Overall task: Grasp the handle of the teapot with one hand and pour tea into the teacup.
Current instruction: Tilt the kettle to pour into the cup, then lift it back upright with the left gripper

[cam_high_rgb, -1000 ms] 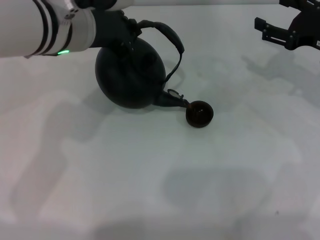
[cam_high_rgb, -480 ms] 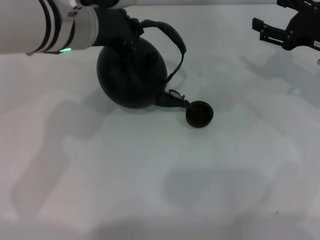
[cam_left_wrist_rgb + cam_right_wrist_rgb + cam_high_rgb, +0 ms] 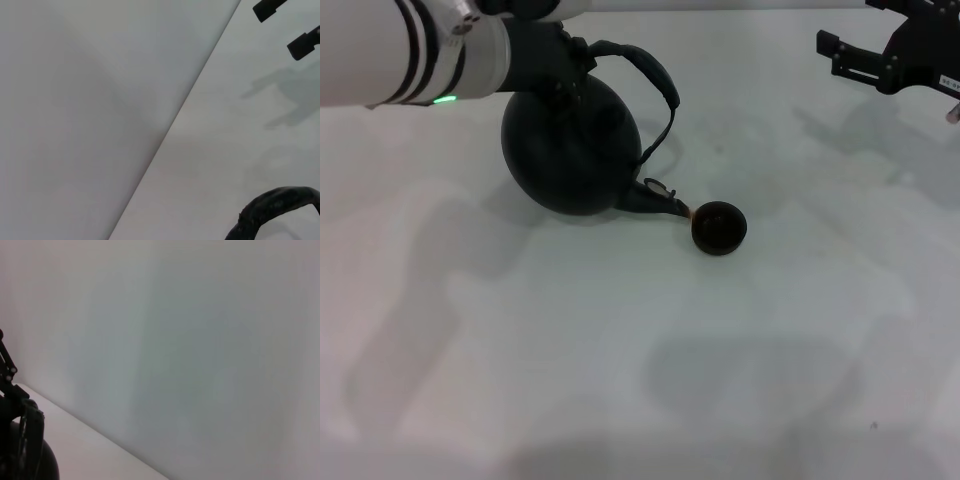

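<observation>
The black round-bellied teapot point(image 3: 570, 150) is tipped to the right, and its short spout point(image 3: 665, 203) points down at the rim of the teacup point(image 3: 719, 227). The teacup is small and dark and stands on the white table. The arched black handle point(image 3: 655, 75) curves over the pot's right side; part of it shows in the left wrist view point(image 3: 275, 205). My left gripper point(image 3: 560, 55) is shut on the handle's left end above the pot. My right gripper point(image 3: 830, 52) is open and empty at the far right, well away from the cup; its fingertips point(image 3: 270, 7) show in the left wrist view.
The white table point(image 3: 640, 380) spreads around the pot and cup, with a pale wall behind it. The right wrist view shows mostly the wall point(image 3: 200, 340), with a dark shape point(image 3: 25, 455) at one corner.
The teapot has shifted a little to the left and its spout has drawn back from the cup's rim. The right gripper has drifted slightly left and toward the back.
</observation>
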`<state>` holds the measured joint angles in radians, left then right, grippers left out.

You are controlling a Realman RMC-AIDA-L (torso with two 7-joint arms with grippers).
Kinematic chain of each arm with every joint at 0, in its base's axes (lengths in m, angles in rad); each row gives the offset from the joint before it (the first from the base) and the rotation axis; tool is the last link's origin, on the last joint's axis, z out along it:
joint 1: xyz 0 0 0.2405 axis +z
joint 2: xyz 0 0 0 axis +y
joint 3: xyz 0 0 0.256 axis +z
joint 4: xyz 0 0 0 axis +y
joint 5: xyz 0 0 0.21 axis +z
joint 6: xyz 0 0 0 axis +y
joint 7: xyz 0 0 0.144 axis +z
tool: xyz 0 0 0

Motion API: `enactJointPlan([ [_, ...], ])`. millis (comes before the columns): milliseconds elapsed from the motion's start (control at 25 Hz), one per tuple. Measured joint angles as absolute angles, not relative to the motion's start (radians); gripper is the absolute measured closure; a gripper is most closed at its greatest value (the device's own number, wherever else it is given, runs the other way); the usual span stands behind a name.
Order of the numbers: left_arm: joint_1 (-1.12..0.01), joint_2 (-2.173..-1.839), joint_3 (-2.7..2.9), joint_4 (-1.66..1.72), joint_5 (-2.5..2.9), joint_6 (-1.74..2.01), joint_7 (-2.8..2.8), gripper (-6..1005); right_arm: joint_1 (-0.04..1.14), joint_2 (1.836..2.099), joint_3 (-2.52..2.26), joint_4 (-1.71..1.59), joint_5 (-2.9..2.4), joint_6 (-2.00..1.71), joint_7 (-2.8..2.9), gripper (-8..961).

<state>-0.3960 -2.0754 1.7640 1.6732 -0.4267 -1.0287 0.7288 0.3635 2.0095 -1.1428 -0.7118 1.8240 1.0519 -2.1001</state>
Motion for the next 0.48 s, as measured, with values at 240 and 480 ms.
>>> enactJointPlan([
  [240,-0.413,-2.077,1.764,1.671,-0.425,-1.043,0.728,877,0.364,2.010,-1.143,-0.710,1.824,1.050,-2.100,90],
  [480,-0.425,-2.077,1.764,1.670,-0.425,-1.043,0.714,877,0.363,2.010,-1.143,-0.710,1.824,1.048,-2.100,90],
])
